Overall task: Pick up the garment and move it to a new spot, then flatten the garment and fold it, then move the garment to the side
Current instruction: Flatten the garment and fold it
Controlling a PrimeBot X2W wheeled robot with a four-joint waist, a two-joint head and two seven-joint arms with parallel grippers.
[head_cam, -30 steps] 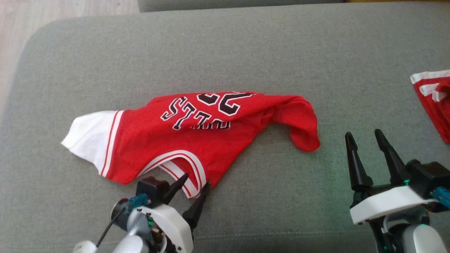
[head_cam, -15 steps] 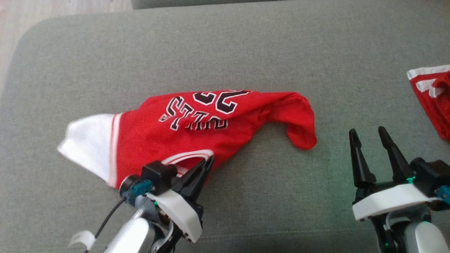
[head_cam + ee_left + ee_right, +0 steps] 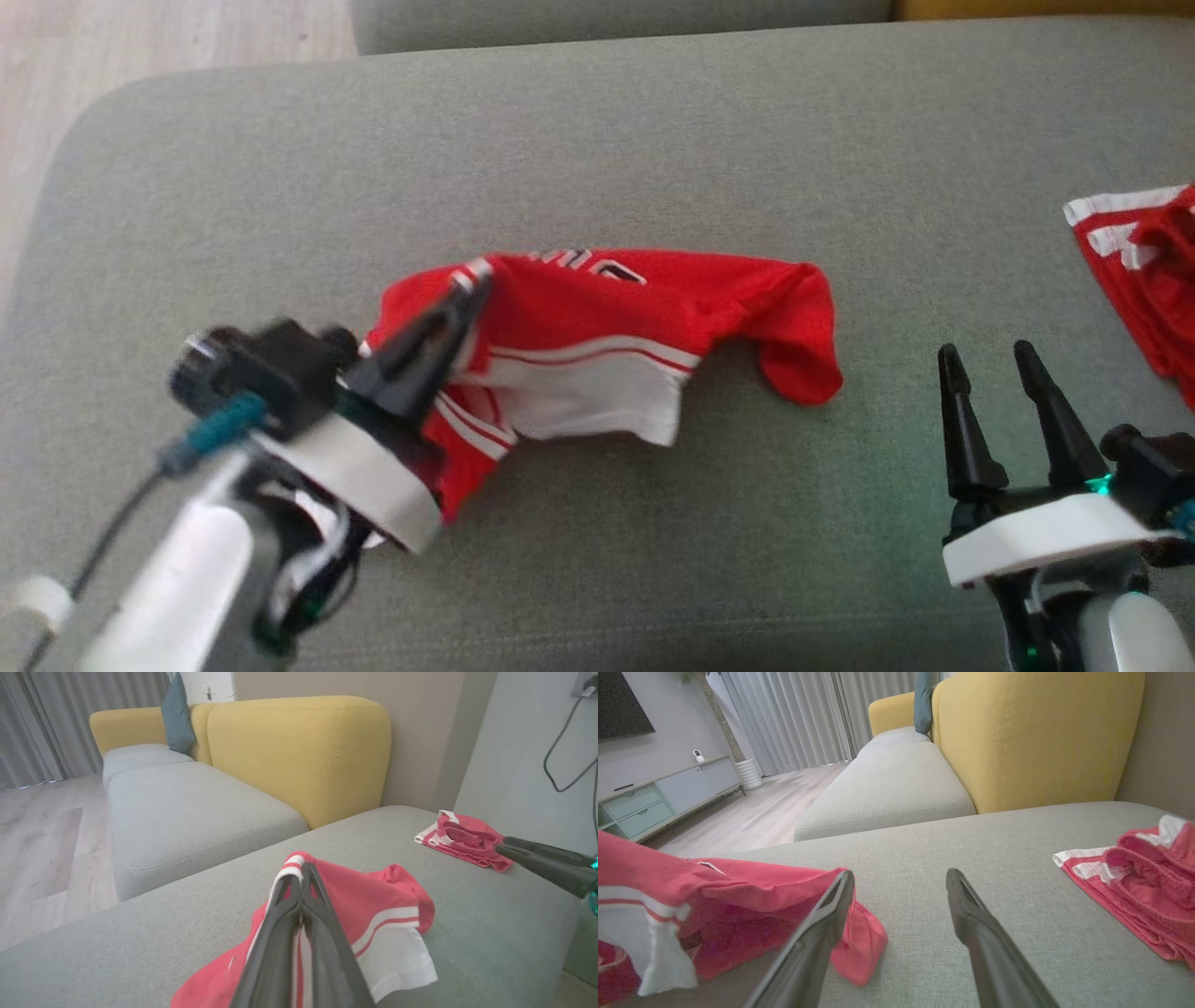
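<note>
The garment (image 3: 653,308) is a red jersey with white and red trim, lying bunched on the grey sofa seat (image 3: 597,149). My left gripper (image 3: 467,285) is shut on its striped edge and holds that edge lifted, so a white-trimmed flap hangs folded over the red body. The left wrist view has the closed fingers pinching the striped hem of the garment (image 3: 373,896). My right gripper (image 3: 990,359) stands open to the right of the garment, apart from it, with nothing between its fingers. In the right wrist view the garment (image 3: 752,891) lies left of that gripper (image 3: 899,879).
A second red and white cloth (image 3: 1139,271) lies crumpled at the seat's right edge, also in the right wrist view as a cloth (image 3: 1134,882). A yellow sofa back (image 3: 299,751) rises beyond the seat. Wooden floor (image 3: 140,37) lies past the seat's left corner.
My left gripper closed on the garment's striped edge, then lifted it up and away, flipping the white-trimmed part over the printed front. The right gripper stayed put.
</note>
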